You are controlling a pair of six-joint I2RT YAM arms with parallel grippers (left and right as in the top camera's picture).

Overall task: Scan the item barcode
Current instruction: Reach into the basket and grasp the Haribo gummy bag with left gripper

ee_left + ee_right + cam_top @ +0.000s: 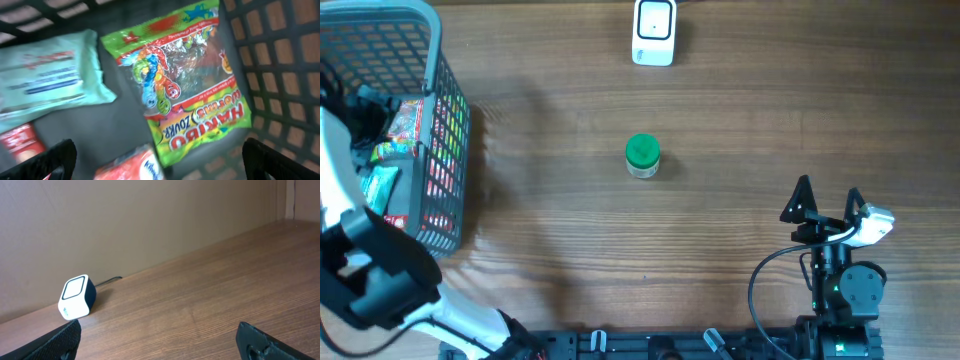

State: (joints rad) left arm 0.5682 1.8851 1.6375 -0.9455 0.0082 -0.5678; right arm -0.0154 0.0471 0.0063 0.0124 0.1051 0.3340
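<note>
Progress: early, we see nothing scanned yet. Our left gripper (160,156) hangs empty over the basket (432,62), jaws spread wide. The Haribo bag (190,85), likely the item, lies flat inside. The right gripper (828,195) is also wide open, idle. The scanner (654,32) stands well apart, the green-lidded jar (642,156) mid-table. We judge pick, carry and scan remain.

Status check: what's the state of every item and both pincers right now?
left pincer, open, empty, over the basket contents
right pincer, open, empty, above the table
basket, upright, holding packets
Haribo bag, lying face up in basket, not gripped
wipes pack, lying flat beside Haribo bag
green-lidded jar, upright, lid on
scanner, standing, nothing in front of it
</note>
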